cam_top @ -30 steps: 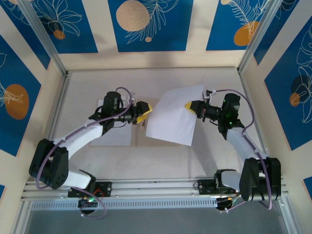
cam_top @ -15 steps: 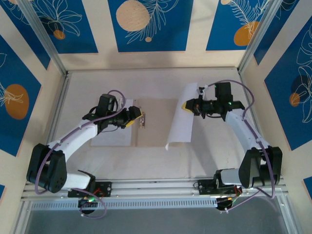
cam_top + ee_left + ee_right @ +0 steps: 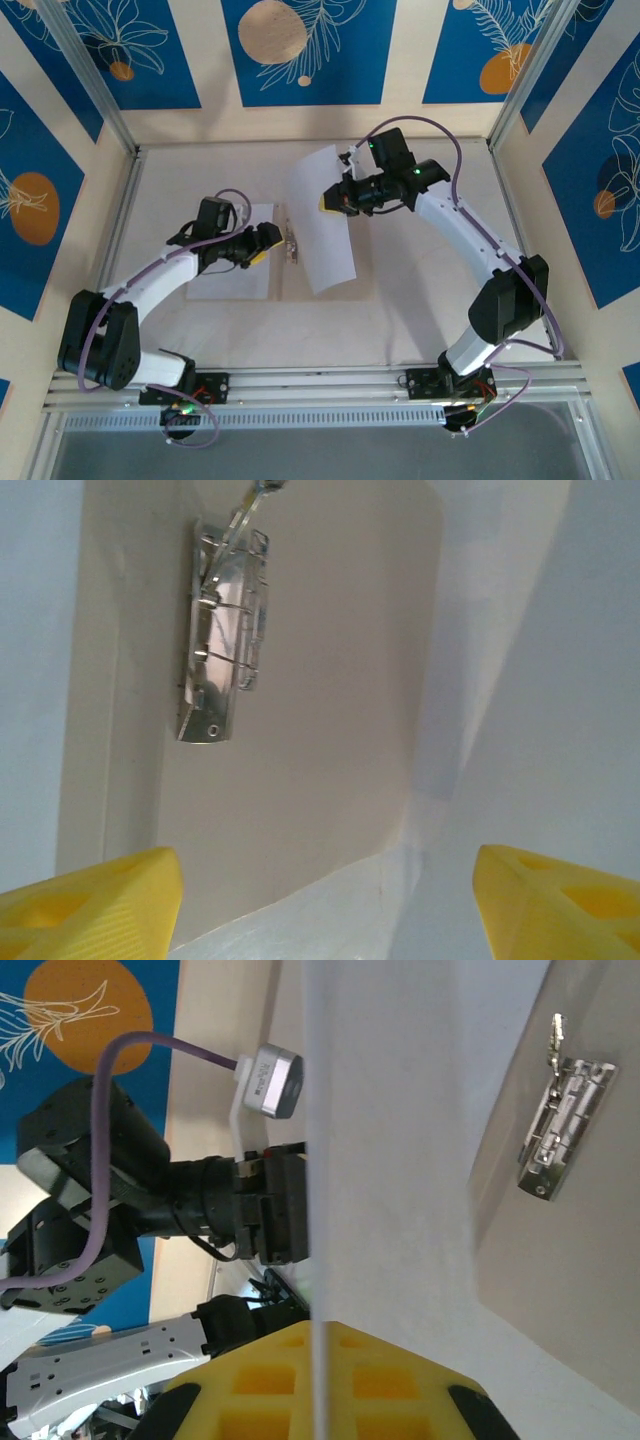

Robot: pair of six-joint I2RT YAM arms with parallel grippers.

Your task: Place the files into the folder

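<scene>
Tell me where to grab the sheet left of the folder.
Probably take the sheet at its near edge, from the near side. It lies flat, so only an edge can be pinched; its right edge meets the folder, and the left arm crosses its far half.

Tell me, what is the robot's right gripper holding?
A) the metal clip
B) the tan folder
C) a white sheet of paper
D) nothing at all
C: the right gripper is pinched shut on the edge of a white sheet, which hangs curved above the open tan folder.
</scene>
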